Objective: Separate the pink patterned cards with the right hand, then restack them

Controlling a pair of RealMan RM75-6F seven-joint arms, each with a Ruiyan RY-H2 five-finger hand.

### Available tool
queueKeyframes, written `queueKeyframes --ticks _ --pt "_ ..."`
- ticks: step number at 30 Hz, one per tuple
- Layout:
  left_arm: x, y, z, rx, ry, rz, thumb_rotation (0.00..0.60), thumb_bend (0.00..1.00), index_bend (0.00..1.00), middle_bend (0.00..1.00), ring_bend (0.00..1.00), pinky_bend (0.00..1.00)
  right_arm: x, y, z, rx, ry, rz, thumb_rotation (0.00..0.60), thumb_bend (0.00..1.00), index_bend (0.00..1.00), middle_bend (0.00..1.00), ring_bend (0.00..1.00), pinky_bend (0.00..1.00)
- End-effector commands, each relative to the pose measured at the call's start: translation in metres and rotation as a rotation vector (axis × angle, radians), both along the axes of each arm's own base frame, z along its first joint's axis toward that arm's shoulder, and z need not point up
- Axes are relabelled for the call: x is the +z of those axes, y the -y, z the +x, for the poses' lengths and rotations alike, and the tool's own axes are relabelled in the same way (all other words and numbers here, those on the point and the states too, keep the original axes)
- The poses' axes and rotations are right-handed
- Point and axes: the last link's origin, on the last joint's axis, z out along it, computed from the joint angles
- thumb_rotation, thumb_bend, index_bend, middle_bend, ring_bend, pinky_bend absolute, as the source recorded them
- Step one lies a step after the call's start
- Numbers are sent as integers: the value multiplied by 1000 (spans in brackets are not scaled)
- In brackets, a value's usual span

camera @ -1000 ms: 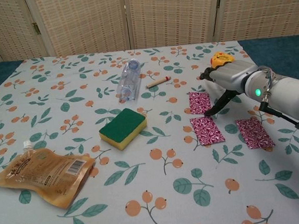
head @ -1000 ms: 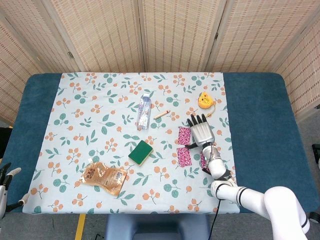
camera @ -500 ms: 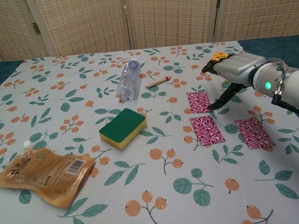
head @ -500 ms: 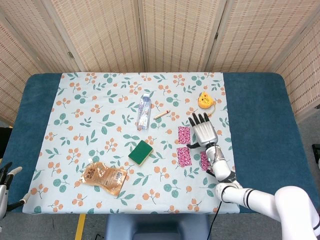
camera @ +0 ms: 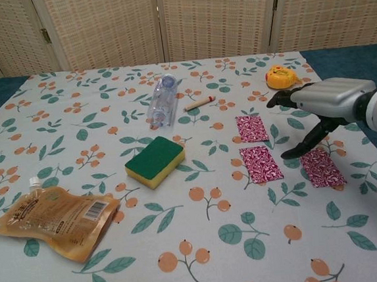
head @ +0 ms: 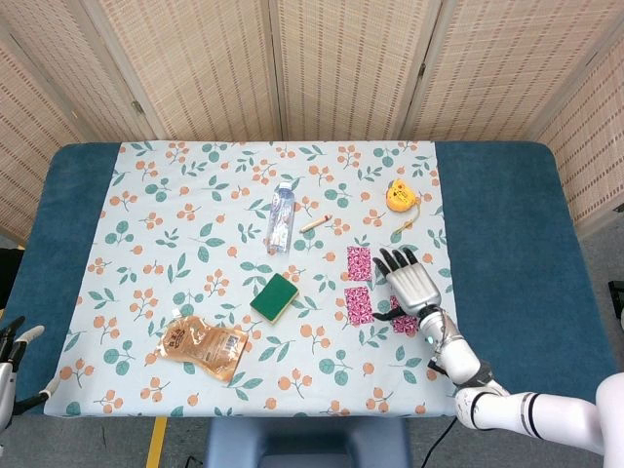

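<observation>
Three pink patterned cards lie apart on the floral cloth: one (camera: pixel 251 128) furthest back, one (camera: pixel 260 164) in front of it, and one (camera: pixel 321 167) to the right. In the head view they show as the far card (head: pixel 359 263), the near card (head: pixel 358 305), and the third card (head: pixel 404 322), mostly hidden under my hand. My right hand (camera: pixel 320 100) (head: pixel 410 280) hovers above the rightmost card, fingers spread and holding nothing, its thumb pointing down toward the gap between the cards. My left hand (head: pixel 10 348) is barely visible at the lower left edge.
A green and yellow sponge (camera: pixel 154 160) lies left of the cards. A clear bottle (camera: pixel 162 101), a small stick (camera: pixel 200 103) and a yellow tape measure (camera: pixel 280 77) lie further back. A brown pouch (camera: pixel 50 220) rests at the front left.
My right hand has risen from the cards and drifted right and toward me. It now hangs above the rightmost card. The cards have stayed put.
</observation>
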Motion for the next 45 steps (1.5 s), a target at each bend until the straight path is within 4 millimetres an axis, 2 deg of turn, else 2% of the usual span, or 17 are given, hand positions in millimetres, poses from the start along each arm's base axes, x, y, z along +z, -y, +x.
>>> queueKeyframes --ticks 1,14,24,45 --pt "0 1 0 1 1 -1 600 248 230 100 129 0 -9 -7 0 -2 -8 42 276 182 34 0 0 0" --pt "2 6 -7 26 5 7 600 248 231 100 129 0 -44 -1 12 19 -23 90 273 183 109 0 0 0" --pt "1 5 -8 26 5 7 600 248 231 100 130 0 -42 3 14 26 -9 75 273 183 176 0 0 0" --pt "0 4 -6 25 6 0 600 248 222 100 130 0 -51 -2 7 127 -48 21 289 183 190 3 0 0"
